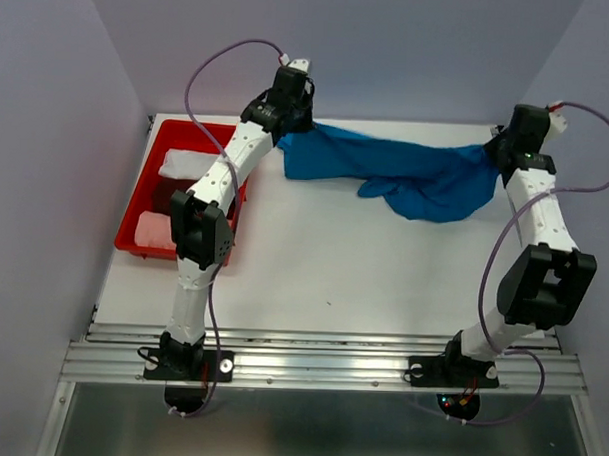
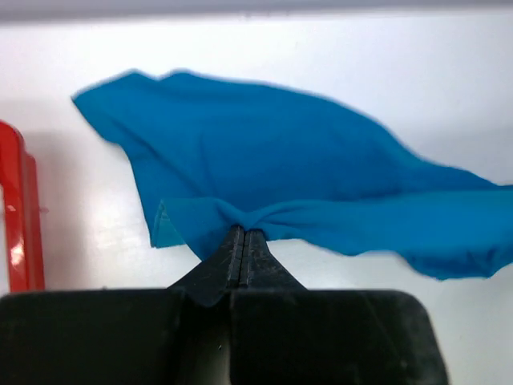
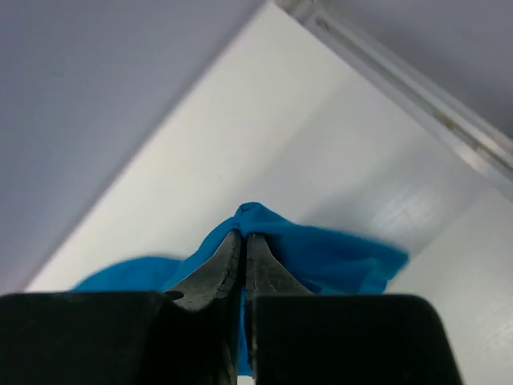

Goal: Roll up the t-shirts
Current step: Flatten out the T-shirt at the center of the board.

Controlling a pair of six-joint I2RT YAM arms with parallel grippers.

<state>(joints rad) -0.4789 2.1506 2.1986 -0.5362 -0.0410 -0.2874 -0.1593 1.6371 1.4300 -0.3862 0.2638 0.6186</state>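
A bright blue t-shirt [image 1: 407, 172] hangs stretched between my two grippers at the back of the table. My left gripper [image 1: 286, 127] is shut on the shirt's left end; in the left wrist view its jaws [image 2: 244, 234] pinch a bunched fold of the blue cloth [image 2: 264, 160]. My right gripper [image 1: 499, 153] is shut on the right end; in the right wrist view the jaws [image 3: 244, 234] hold a peak of blue cloth [image 3: 337, 257]. The middle of the shirt sags onto the table. A white tee [image 1: 192, 164] and a pink tee [image 1: 156, 230] lie in the red bin.
A red bin [image 1: 159, 143] stands at the back left, beside the left arm; its edge shows in the left wrist view [image 2: 20, 216]. The back wall is close behind both grippers. Grey walls close in both sides. A metal rail [image 1: 320, 354] runs along the near edge.
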